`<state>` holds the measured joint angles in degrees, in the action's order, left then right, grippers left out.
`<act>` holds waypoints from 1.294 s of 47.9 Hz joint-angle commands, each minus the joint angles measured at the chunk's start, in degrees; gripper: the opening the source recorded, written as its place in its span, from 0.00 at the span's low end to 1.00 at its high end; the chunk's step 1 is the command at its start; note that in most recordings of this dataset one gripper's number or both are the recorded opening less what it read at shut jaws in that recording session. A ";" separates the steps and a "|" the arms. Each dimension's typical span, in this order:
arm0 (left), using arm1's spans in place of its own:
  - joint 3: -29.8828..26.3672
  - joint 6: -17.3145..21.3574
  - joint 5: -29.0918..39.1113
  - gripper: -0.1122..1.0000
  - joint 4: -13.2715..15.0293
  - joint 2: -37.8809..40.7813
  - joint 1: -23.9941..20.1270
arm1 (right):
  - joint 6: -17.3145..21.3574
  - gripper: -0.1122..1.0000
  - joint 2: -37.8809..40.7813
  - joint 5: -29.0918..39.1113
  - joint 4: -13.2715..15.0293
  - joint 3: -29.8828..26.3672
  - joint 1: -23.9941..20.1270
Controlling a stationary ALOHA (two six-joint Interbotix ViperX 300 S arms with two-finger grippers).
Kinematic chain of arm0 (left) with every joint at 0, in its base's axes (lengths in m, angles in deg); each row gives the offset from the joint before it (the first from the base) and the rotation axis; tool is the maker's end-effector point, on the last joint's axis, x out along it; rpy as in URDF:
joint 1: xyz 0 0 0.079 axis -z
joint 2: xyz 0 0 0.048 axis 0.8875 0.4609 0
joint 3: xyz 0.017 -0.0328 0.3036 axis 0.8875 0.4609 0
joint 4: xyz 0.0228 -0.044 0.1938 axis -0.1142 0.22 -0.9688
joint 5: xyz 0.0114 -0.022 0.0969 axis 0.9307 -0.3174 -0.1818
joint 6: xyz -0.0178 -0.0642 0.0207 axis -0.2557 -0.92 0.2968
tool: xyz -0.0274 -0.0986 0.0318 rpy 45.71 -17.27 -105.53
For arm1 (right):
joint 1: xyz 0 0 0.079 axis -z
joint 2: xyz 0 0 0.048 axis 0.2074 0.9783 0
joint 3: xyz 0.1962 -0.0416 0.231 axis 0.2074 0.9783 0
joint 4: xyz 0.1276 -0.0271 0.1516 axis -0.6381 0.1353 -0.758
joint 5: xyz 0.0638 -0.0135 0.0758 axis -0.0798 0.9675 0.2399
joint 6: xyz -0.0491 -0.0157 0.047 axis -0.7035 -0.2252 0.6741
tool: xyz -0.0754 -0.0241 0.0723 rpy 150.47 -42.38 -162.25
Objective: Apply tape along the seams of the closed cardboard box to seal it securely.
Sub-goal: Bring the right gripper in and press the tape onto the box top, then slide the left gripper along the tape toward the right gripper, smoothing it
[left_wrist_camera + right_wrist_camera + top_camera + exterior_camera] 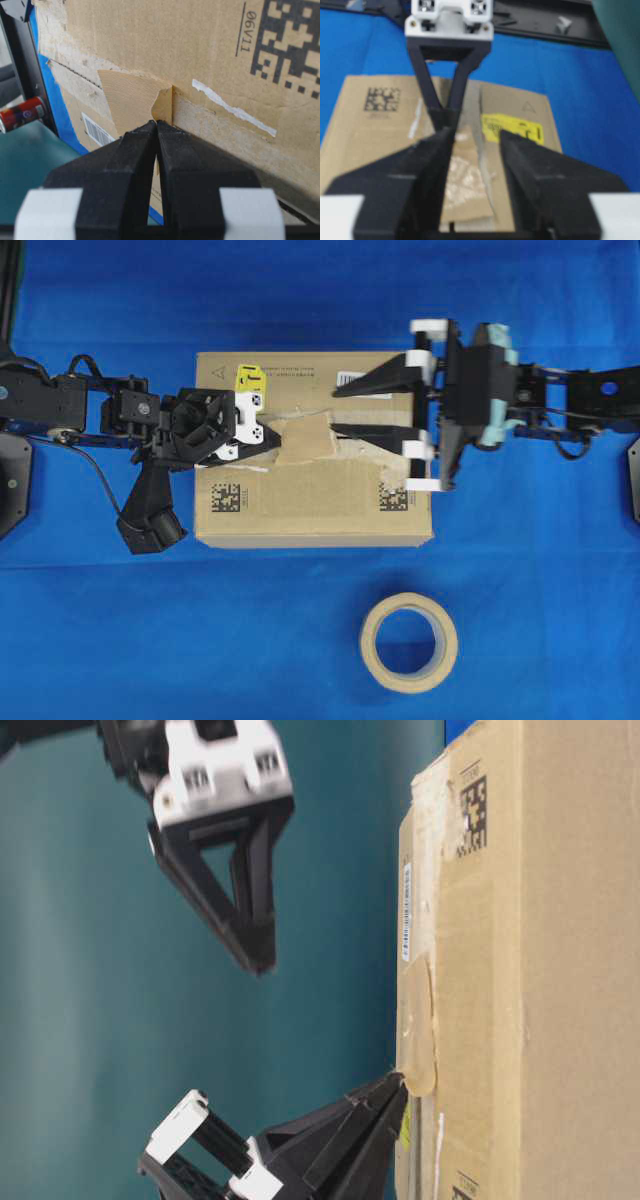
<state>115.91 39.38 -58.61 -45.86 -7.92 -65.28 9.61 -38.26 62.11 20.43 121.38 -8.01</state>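
2 black arms with black cables, left gripper [268, 436] and right gripper [335, 411] black-fingered on white mounts

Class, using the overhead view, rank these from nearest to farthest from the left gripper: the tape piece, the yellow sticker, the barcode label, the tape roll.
Measured from the left gripper:
1. The tape piece, right at its fingertips, mid-box.
2. The yellow sticker, just beyond, near the box's far left corner.
3. The barcode label, farther right along the far edge.
4. The tape roll, off the box, on the blue cloth in front.

One cardboard box [310, 505], one tape roll [409, 642], one piece of tape [305, 445], two claws: left claw [268, 440], right claw [338, 410].
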 commanded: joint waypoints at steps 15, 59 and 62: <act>-1.14 0.00 -0.26 0.11 0.00 -0.53 -0.09 | -0.09 0.51 4.31 0.62 -0.18 -3.08 0.09; -0.88 -1.14 -0.18 0.11 0.09 -0.79 -0.53 | 0.00 0.50 11.16 2.64 -0.18 -3.69 0.18; -0.88 -1.32 -0.18 0.11 0.09 -0.88 -0.88 | 0.00 0.50 11.16 2.64 -0.18 -3.69 0.18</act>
<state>116.00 38.24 -58.61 -45.95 -7.83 -65.55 9.61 -26.57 64.74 20.35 118.40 -7.92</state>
